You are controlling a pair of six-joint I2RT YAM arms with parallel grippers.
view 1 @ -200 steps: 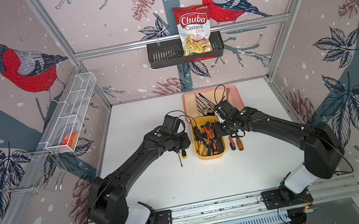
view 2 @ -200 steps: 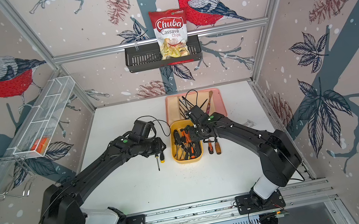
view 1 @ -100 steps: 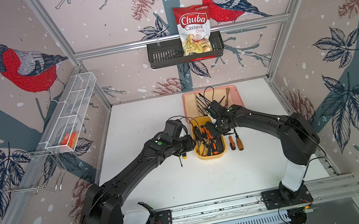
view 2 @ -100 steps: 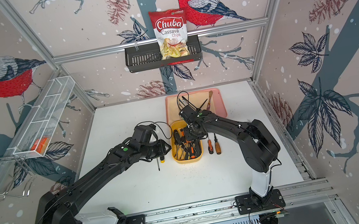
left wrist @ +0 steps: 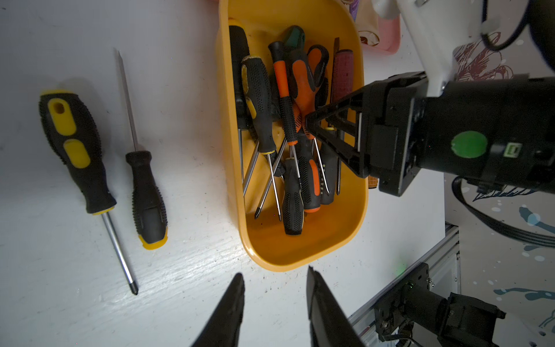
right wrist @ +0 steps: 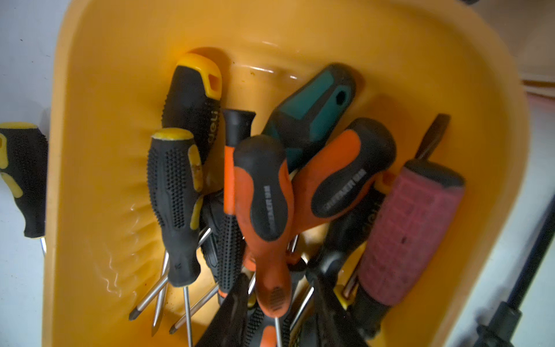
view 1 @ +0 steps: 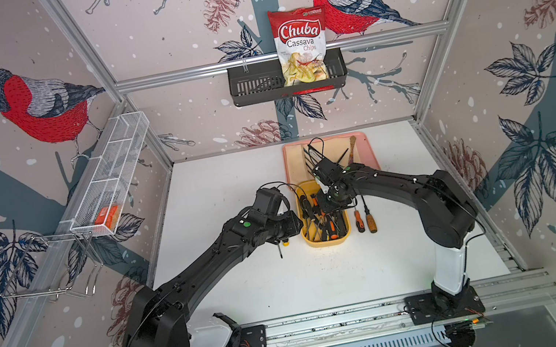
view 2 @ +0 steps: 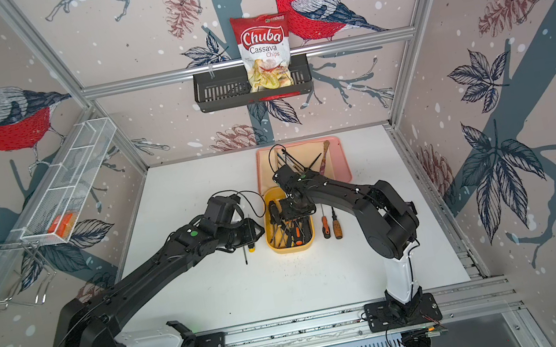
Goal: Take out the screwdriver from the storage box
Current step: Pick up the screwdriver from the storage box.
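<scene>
Finding the storage box [view 1: 327, 244] at the middle of the tabletop [view 1: 251, 291], at 6 o'clock of the pink tray [view 1: 293, 170], still crowded with handles. Reaching down into it with the right gripper [right wrist: 276, 276], setting partly parted jaws either side of the orange-handled screwdriver [right wrist: 261, 195], probably for its lying topmost and free of the pile. Not yet pinching, only flanking it. Hovering with the left gripper [left wrist: 274, 275] just beside the box on its 9 o'clock side, keeping jaws a little apart on nothing, likely staying clear so as not to crowd the reach. Lying outside already: a black-and-yellow pair [left wrist: 75, 144] at 9 o'clock of the box, a second pair [view 1: 370, 221] at 3 o'clock.

Against a second ago: folding the right elbow up and in, carrying that wrist from over the box down into it. Leaving both loose pairs unmoved.
</scene>
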